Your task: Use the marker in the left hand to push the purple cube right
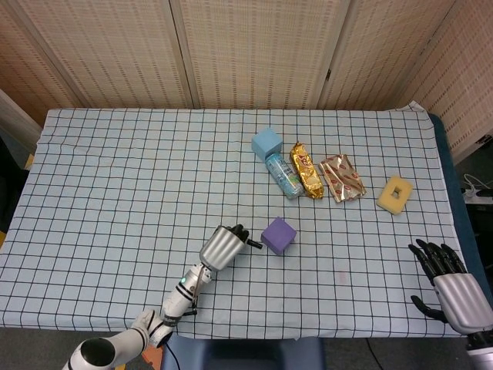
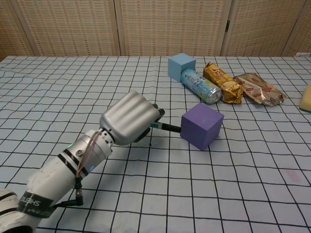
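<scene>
Just right of the left hand's fingers (image 2: 156, 114), the purple cube (image 2: 201, 125) rests on the checked cloth of the desk (image 2: 58, 92), turned so that one corner faces the camera. The left hand (image 2: 129, 118) is clenched around the marker (image 2: 167, 128), whose dark tip projects to the right from between the fingers and points at the cube's left face. In the chest view the tip appears to reach that face; whether it actually touches cannot be settled, and in the head view a narrow gap seems to separate the marker (image 1: 253, 243) from the cube (image 1: 278, 235). The left hand (image 1: 220, 247) lies low over the cloth, knuckles upward, with the forearm running back toward the near left edge of the desk.

Beyond the fingers, farther back and to the right, a row of items lies: a light blue cube (image 2: 181, 65), a can on its side (image 2: 200, 86) touching it, a gold wrapped bar (image 2: 223, 84) and a silver-and-red wrapped packet (image 2: 257, 89). A yellow sponge with a hole (image 1: 394, 193) lies right of that row.

The right hand (image 1: 449, 284) is at the near right corner, well apart from the purple cube, fingers (image 1: 434, 259) spread and holding nothing.
</scene>
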